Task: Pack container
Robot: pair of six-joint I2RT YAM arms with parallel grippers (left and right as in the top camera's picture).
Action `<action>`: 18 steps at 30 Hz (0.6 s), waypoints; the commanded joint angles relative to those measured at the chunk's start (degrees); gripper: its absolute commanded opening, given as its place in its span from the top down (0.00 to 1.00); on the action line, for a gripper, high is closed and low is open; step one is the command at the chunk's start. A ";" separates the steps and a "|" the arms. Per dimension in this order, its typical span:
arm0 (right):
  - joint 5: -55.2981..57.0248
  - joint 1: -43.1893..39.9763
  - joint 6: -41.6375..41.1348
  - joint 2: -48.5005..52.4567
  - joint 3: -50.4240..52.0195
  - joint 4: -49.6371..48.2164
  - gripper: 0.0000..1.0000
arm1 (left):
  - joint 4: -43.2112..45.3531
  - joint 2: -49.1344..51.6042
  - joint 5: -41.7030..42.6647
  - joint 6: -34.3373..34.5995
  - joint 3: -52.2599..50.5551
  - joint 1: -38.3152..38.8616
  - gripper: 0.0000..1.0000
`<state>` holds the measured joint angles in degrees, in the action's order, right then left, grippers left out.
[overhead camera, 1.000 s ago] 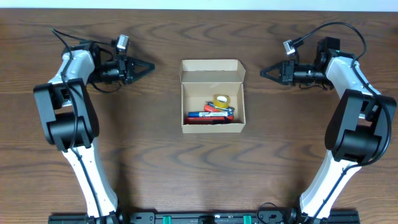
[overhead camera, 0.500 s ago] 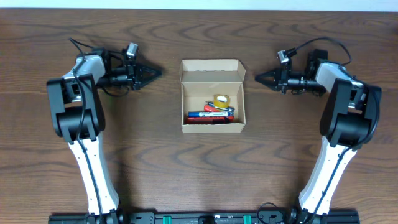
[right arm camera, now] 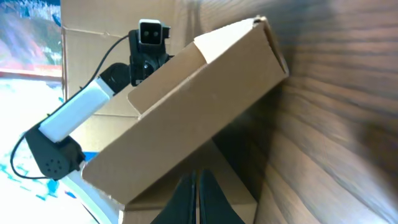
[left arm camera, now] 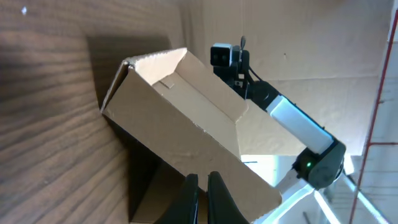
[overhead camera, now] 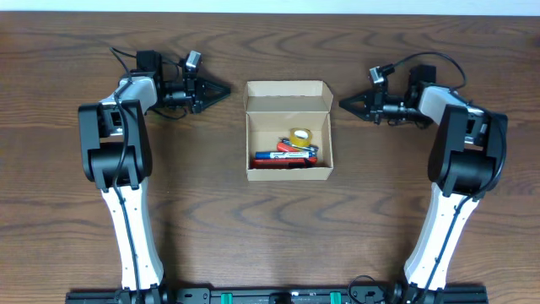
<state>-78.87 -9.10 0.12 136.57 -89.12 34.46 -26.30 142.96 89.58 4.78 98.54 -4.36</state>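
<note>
The container (overhead camera: 289,169) is a small tan cardboard box in the middle of the table, lid open toward the far side. Inside lie a roll of clear tape (overhead camera: 299,135) and red and blue pens (overhead camera: 283,157). My left gripper (overhead camera: 226,89) is shut and empty, pointing at the box's left side with a small gap. My right gripper (overhead camera: 342,103) is shut and empty, pointing at its right side, also apart. The left wrist view shows the box (left arm camera: 186,124) ahead of the shut fingers (left arm camera: 203,186); the right wrist view shows the box (right arm camera: 186,106) beyond the shut fingers (right arm camera: 196,186).
The brown wooden table (overhead camera: 270,228) spreads around the box. Both arms reach in from the left and right with cables looping near the wrists.
Both grippers have moved inward toward the box, the left one rightward and the right one leftward. The box and its contents have not moved.
</note>
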 commanded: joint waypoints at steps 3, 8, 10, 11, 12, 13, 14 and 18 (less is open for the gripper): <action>-1.51 2.01 -5.95 0.94 0.04 -3.39 0.99 | 0.28 0.33 -1.25 4.50 0.09 0.57 0.94; -0.59 2.38 -7.19 1.16 0.04 -4.52 0.99 | 0.24 0.94 -1.25 4.72 0.09 0.98 0.94; -0.66 2.40 -7.19 1.38 0.04 -4.76 0.98 | 0.26 1.57 -1.01 4.68 0.07 1.33 0.94; -0.66 2.45 -7.17 1.49 0.04 -4.79 0.99 | 0.26 1.86 -0.87 4.68 0.09 1.55 0.94; -0.66 2.45 -7.21 1.60 0.04 -4.92 0.99 | 0.31 2.43 -0.63 4.66 0.07 1.79 0.94; -0.68 2.45 -7.58 1.70 0.04 -4.96 0.99 | 0.57 2.97 -0.04 4.68 0.07 1.95 0.94; -0.66 2.45 -8.17 1.79 0.04 -4.96 0.99 | 0.74 3.54 0.46 4.70 0.07 2.16 0.94; -0.66 2.45 -9.53 2.43 0.04 -4.96 0.99 | 0.66 5.51 1.01 4.74 0.07 2.91 0.94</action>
<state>-78.81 -7.14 -7.64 137.08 -89.12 29.52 -25.47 145.99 89.34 9.19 98.54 -2.07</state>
